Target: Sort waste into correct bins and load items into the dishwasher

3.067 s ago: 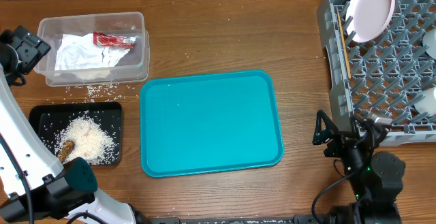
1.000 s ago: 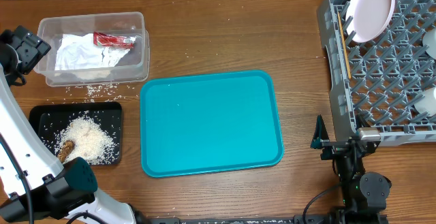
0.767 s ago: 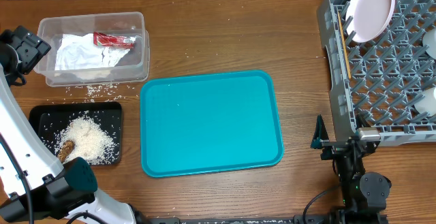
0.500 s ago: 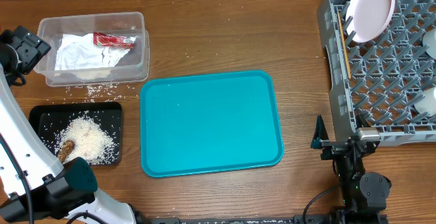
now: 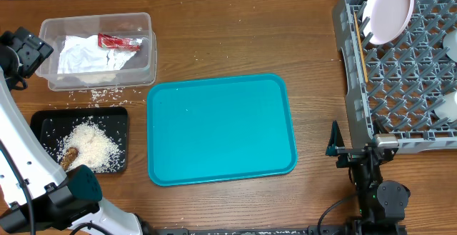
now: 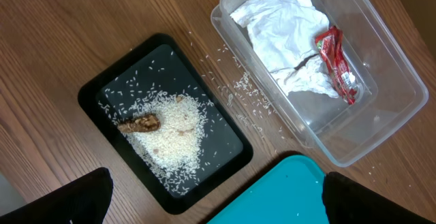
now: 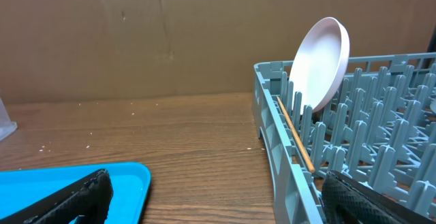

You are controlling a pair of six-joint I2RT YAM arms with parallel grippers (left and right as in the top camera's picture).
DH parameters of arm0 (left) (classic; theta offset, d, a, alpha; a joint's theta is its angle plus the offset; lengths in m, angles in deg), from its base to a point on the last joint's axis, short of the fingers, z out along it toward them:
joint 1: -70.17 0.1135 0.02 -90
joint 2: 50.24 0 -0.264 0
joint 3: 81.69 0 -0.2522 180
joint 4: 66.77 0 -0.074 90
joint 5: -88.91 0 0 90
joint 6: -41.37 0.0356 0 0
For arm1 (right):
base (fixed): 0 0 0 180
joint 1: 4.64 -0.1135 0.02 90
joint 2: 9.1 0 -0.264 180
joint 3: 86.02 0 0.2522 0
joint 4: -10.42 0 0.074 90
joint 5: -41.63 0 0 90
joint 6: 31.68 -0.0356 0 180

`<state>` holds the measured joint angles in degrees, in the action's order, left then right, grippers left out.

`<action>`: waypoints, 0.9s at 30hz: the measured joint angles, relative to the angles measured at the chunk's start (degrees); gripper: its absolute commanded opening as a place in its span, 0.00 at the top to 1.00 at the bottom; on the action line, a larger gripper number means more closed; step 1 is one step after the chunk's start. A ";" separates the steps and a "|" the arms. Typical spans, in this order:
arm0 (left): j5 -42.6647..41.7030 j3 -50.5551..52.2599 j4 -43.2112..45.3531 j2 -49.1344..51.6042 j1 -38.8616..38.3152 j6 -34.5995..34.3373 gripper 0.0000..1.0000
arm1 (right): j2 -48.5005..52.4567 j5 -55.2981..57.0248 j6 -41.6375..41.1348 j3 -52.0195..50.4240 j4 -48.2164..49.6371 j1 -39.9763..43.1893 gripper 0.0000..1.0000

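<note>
The clear tub (image 5: 146, 46) at the back left holds the crumpled white napkin (image 5: 82, 56) and red wrapper (image 5: 120, 42); they also show in the left wrist view, napkin (image 6: 279, 26), wrapper (image 6: 337, 60). The black tray (image 5: 120, 117) holds rice (image 5: 93, 146) and the brown lump (image 5: 69, 156). Loose rice (image 5: 96, 92) lies on the table by the tub. The grey rack (image 5: 400, 85) holds the plate (image 5: 388, 8), chopsticks (image 5: 359, 46) and white dishes at the frame's right edge (image 5: 450, 105). My left gripper (image 6: 218, 200) is open, high above the black tray. My right gripper (image 7: 218, 197) is open and empty beside the rack's front corner (image 5: 357, 149).
The large teal serving tray (image 5: 221, 128) lies in the middle of the table with nothing on it. My left arm (image 5: 25, 49) rises along the left edge. A brown cardboard wall (image 7: 170, 33) stands behind the table.
My right gripper has turned almost in place since the oldest frame, then stayed still. Nothing else has moved.
</note>
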<state>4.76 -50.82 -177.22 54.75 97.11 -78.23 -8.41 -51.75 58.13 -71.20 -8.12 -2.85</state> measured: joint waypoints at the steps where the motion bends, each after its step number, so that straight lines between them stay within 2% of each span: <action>1: 0.00 0.00 0.00 0.00 0.00 0.00 0.00 | 0.00 0.00 0.02 0.00 0.02 0.00 0.00; 10: 0.00 0.00 0.00 0.00 0.00 0.00 0.00 | 0.00 0.00 0.00 0.00 0.02 0.00 0.00; 13: -0.11 0.00 0.00 0.00 0.00 2.69 0.00 | 0.00 0.00 0.00 0.00 0.00 0.00 0.00; 20: -6.60 0.09 0.00 -0.07 -0.35 6.97 0.00 | 0.00 0.02 0.02 0.00 -0.02 0.00 0.00; 24: -7.98 5.95 1.68 -2.95 -3.67 7.80 0.00 | 0.00 0.02 0.00 0.00 -0.04 0.00 0.00; 27: -8.48 14.82 7.48 -7.23 -8.04 9.09 0.00 | 0.00 0.02 -0.02 0.00 -0.07 0.00 0.00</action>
<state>-3.72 -36.01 -169.74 47.51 89.06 -69.14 -8.41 -51.73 58.11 -71.20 -8.18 -2.85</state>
